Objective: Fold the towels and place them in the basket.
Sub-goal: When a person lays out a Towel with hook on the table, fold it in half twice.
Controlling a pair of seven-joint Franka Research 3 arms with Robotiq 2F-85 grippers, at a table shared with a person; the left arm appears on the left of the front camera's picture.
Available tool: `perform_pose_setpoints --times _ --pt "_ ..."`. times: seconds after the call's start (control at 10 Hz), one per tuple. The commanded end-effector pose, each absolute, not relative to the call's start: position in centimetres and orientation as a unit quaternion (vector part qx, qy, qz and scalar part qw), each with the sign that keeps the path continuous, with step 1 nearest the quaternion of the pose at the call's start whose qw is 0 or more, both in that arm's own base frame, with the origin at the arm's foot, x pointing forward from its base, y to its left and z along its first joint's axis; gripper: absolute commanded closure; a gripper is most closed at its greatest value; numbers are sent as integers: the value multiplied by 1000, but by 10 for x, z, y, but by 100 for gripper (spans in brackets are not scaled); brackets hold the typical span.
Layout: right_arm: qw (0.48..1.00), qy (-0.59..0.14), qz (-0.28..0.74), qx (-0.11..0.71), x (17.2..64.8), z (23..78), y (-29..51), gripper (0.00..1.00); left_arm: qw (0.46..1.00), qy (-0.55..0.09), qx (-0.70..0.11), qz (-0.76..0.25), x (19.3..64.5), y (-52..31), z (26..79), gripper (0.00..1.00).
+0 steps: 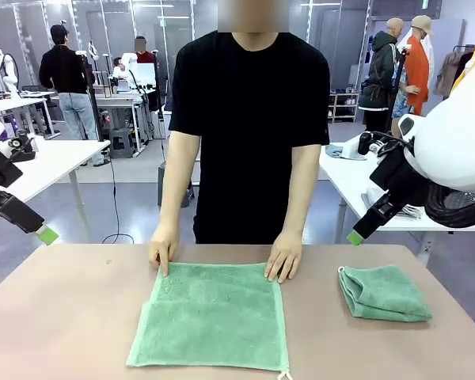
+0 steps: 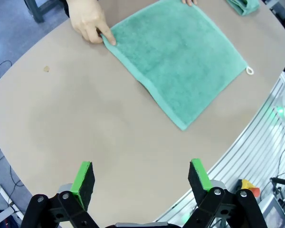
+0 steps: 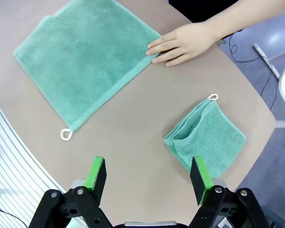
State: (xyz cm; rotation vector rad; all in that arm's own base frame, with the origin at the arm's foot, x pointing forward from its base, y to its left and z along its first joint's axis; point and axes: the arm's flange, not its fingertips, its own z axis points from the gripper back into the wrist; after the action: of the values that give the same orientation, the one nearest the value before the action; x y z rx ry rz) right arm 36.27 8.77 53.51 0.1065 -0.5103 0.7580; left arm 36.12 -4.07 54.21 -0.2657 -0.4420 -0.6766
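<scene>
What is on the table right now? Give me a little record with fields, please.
Flat towel: spread open, table middle
Folded towel: robot's right side, apart from flat one
Person's hands: pressing flat towel's far corners
Left gripper: open, empty, above table
Right gripper: open, empty, above table

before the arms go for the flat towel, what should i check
1. Flat towel spread smooth on the table: not ok. A ridge runs across it.
2. Person's hands off it: not ok. One hand and the other rest on its far corners.
3. Near corners free to grasp: ok, nothing lies on them.
4. Left jaws open and empty, above the table: ok.
5. Right jaws open and empty, above the table: ok.
6. Folded towel out of the way: ok, it lies apart at the robot's right.
</scene>
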Motion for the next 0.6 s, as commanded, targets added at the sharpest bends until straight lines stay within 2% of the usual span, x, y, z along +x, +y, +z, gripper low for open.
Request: perform_pose_setpoints --times 0.0,0.5 --pt "897 -243 365 46 366 537 90 11 911 -214 -125 -329 361 -38 542 0" --pt "897 -243 365 46 366 537 90 11 911 -214 -125 -329 361 -38 542 0"
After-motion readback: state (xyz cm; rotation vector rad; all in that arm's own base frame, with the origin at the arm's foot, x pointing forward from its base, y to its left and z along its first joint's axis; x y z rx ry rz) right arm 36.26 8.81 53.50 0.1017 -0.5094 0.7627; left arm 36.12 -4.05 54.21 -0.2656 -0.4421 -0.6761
